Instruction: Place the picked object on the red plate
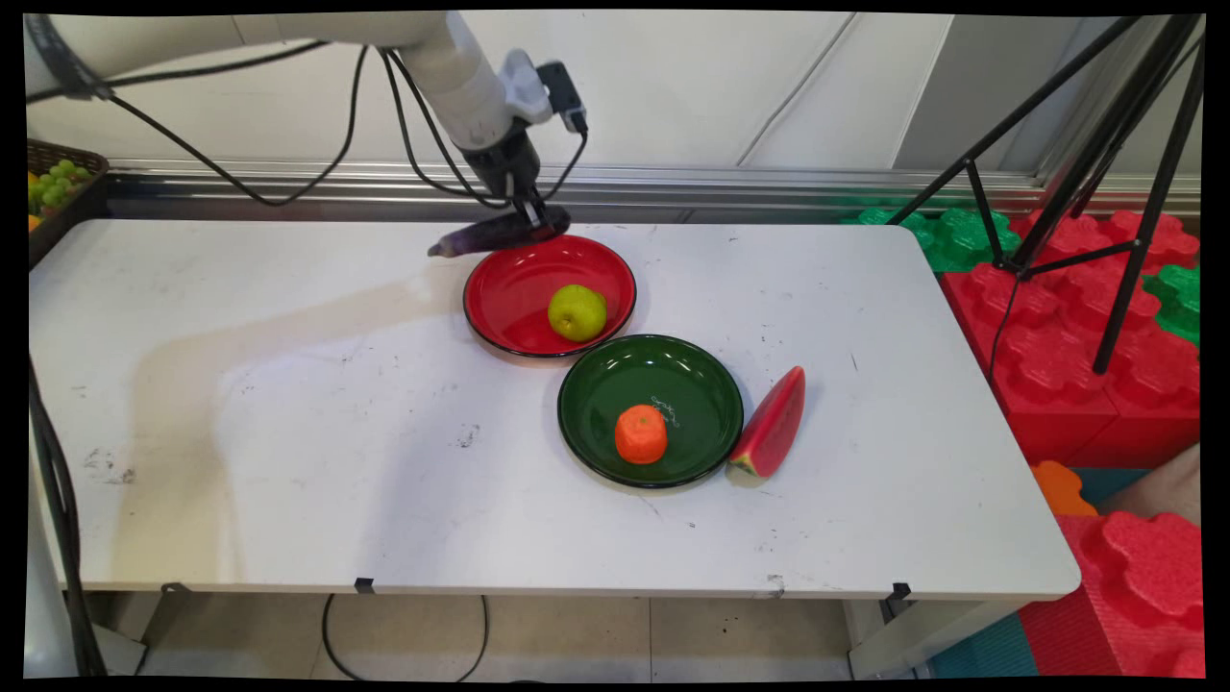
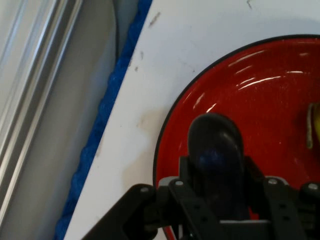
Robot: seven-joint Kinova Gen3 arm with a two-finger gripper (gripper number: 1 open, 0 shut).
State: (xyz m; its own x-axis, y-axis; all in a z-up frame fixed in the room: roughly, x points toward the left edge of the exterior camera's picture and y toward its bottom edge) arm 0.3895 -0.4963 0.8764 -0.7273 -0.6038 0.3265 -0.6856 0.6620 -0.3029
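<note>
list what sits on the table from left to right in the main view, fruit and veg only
eggplant held in the claw → green apple → orange → watermelon slice

The end effector (image 1: 528, 219) hangs low from the down-angled arm, fingers clamped together.

White table (image 1: 288, 404), scuffed: yellow-green apple (image 1: 578, 312) in red plate (image 1: 509, 298); orange (image 1: 641, 433) in green plate (image 1: 615, 380) just beside it; watermelon slice (image 1: 771, 427) alongside green plate's right rim. Wicker basket (image 1: 67, 159) with green grapes (image 1: 53, 183) far left. Black tripod (image 1: 1105, 125) over red and green foam blocks (image 1: 1057, 317), right
</note>
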